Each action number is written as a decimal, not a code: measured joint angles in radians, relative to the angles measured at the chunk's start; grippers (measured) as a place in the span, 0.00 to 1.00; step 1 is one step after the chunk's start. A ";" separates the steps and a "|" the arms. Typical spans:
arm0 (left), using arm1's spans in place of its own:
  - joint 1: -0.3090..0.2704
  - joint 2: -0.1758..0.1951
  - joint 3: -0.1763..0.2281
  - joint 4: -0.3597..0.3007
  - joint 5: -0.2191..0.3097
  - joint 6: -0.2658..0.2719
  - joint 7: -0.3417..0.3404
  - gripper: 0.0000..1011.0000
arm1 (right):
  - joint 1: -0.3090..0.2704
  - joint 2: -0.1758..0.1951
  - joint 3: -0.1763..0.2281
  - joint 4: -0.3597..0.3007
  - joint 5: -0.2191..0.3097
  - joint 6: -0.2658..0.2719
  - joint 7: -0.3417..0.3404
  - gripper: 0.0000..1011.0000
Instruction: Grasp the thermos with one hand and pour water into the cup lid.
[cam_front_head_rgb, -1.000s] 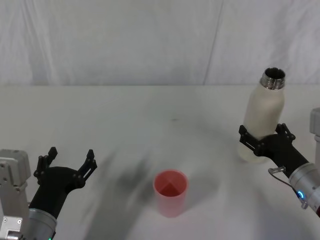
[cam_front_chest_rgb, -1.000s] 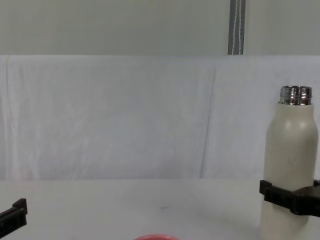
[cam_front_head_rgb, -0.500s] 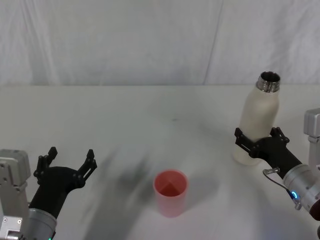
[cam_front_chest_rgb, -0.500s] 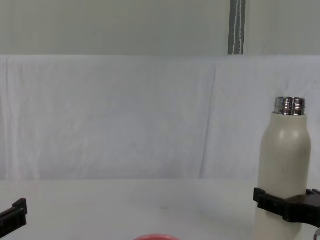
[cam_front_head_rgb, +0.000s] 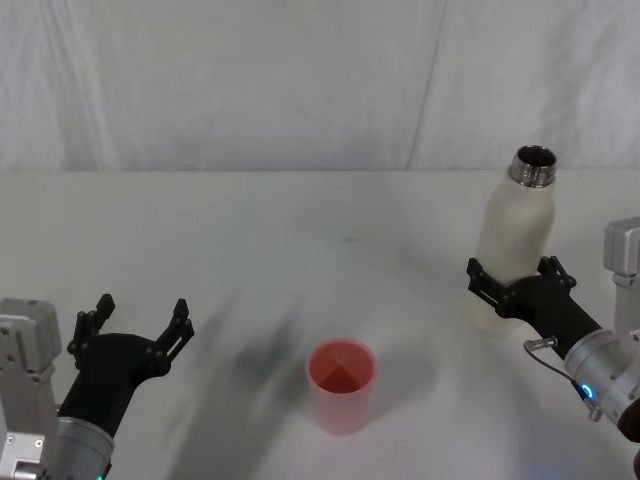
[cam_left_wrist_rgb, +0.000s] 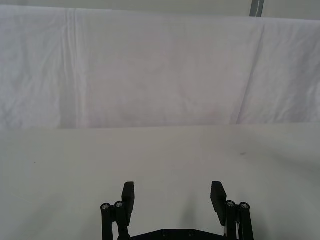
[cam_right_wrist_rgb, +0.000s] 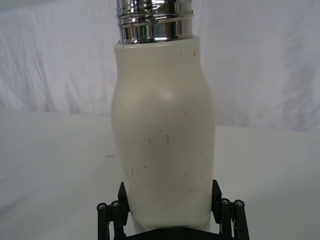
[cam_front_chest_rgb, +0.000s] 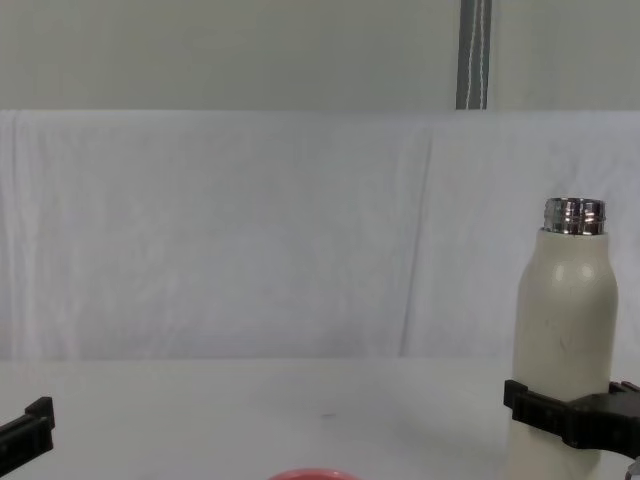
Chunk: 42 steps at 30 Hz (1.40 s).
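On the right side of the table, our right gripper (cam_front_head_rgb: 515, 288) has its fingers clamped around the lower body of the thermos (cam_front_head_rgb: 511, 245), which stands upright, neck open. We've got the cup lid (cam_front_head_rgb: 341, 385) left of it and nearer, so the pour must tip leftward. Our left gripper (cam_front_head_rgb: 135, 326) idles spread wide and empty, near left.

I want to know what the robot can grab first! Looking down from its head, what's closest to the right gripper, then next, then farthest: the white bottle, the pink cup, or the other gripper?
1. Tall cream-white thermos: inside the right gripper.
2. Small pink cup lid: table middle.
3. Black left gripper: far left.
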<state>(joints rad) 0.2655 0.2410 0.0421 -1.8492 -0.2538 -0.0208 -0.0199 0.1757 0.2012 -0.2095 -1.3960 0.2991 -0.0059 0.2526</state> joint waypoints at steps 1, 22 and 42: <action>0.000 0.000 0.000 0.000 0.000 0.000 0.000 0.99 | 0.000 0.000 0.000 0.000 0.000 0.000 0.000 0.94; 0.000 0.000 0.000 0.000 0.000 0.000 0.000 0.99 | 0.000 0.000 0.002 -0.001 -0.002 -0.001 0.001 0.99; 0.000 0.000 0.000 0.000 0.000 0.000 0.000 0.99 | -0.021 0.022 0.003 -0.016 0.018 0.011 0.021 0.99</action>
<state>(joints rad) 0.2655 0.2410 0.0421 -1.8492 -0.2538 -0.0208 -0.0199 0.1551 0.2230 -0.2066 -1.4116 0.3171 0.0050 0.2739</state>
